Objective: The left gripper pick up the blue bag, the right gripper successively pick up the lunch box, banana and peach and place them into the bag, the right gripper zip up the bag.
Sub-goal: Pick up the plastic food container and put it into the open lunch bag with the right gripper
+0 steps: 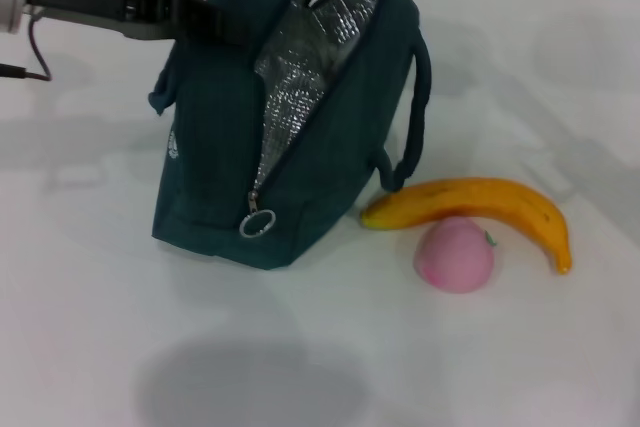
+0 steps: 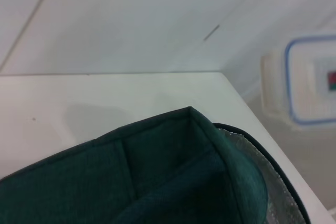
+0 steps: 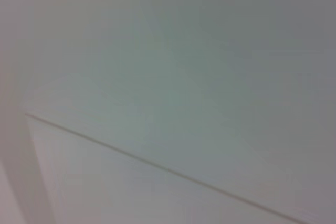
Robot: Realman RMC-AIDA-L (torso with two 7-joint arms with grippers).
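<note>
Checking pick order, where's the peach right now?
In the head view the peach sits on the white table on the robot's right, tucked under the banana's curve and touching it, right of the open blue bag.

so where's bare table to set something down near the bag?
Bare white table in front of the dark teal fabric bag and pink round peach, and left of the bag. Crowded at the bag's right: curved yellow banana touches the peach.

I seem to be working in a lab-style test room: a bare white table (image 1: 300,367), plain pale floor panels beyond its edge (image 2: 131,19), nothing homely around.
</note>
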